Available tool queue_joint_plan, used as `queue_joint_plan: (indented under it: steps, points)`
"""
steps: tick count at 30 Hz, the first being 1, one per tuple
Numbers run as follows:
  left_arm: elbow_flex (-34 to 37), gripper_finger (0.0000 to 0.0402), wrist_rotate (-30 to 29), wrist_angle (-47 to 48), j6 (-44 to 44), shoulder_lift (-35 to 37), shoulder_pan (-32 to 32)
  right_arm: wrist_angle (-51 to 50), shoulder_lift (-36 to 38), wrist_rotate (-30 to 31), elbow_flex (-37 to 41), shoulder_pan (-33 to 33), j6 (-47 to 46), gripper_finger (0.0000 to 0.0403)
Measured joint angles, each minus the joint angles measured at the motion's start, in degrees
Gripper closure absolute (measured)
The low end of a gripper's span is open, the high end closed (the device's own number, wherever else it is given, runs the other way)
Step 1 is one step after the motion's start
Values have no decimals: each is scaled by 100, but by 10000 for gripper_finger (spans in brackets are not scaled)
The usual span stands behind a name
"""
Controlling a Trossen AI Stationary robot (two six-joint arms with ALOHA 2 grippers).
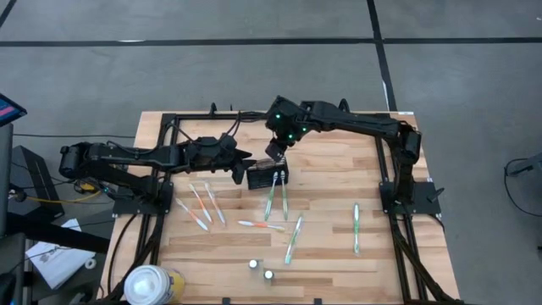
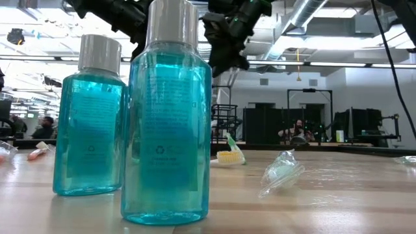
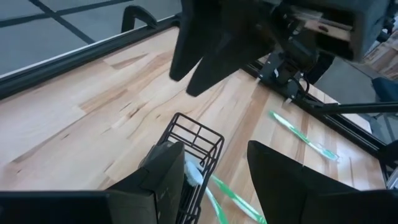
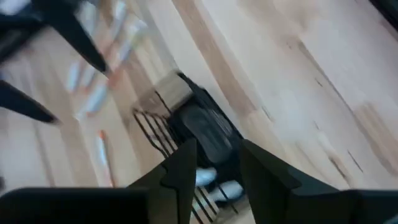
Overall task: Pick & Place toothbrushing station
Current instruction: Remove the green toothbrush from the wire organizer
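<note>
At the near left corner of the wooden table (image 1: 339, 178) stands a white-and-yellow round container (image 1: 152, 285). The left gripper (image 1: 246, 161) reaches in from the left, its fingers (image 3: 280, 171) spread open and pointing at the black wire-mesh holder (image 1: 268, 177), one finger at the holder's left end. Just near of that arm lie three toothbrushes with orange-pink parts (image 1: 201, 205), fanned side by side on the wood. The holder sits around the middle of the table, slightly toward the far side, with something white inside it (image 3: 193, 174). The right gripper (image 1: 275, 152) hangs just above the holder's far edge, fingers (image 4: 183, 167) parted with a narrow gap and gripping nothing. Two green toothbrushes (image 1: 277, 197) stretch from the holder toward the near side; another orange-pink one (image 1: 261, 226) and a green one (image 1: 293, 240) lie nearer still. Two blue mouthwash bottles (image 2: 166, 117) stand at the near edge. Well to the right lies a lone green toothbrush (image 1: 356, 229).
</note>
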State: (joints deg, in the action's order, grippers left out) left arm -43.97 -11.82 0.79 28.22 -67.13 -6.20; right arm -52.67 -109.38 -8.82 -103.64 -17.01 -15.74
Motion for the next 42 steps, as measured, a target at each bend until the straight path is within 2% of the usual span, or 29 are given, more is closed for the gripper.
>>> queue_joint_plan:
  steps: [3,7,12,17,22,25,29,34,38,42]
  points:
    - [0,229,6,-28,-126,28,0,-449,0,405,-24,92,124,277]
    - [0,229,5,-160,-133,31,0,-1030,46,582,-9,344,161,271]
    - [2,229,1,-224,-236,33,-41,-1386,593,865,481,755,-142,268]
    - [2,229,-4,-300,-277,34,-200,-1057,1608,883,1663,1250,-1600,268]
    - [4,229,131,-443,-395,35,-321,797,2699,828,3181,2167,-3783,265]
    - [4,229,196,-501,-442,33,-333,1562,2980,1149,3952,2681,-4967,264]
    - [4,229,357,-520,-515,33,-332,1983,2986,1357,4505,3091,-5924,264]
    - [4,229,538,-522,-486,34,-332,2911,2519,1367,4682,3404,-6329,259]
    - [4,229,590,-520,-416,33,-332,3119,2083,1840,4682,3317,-6383,258]
    - [4,229,630,-500,-422,34,-332,3232,1663,1824,4697,2945,-6095,259]
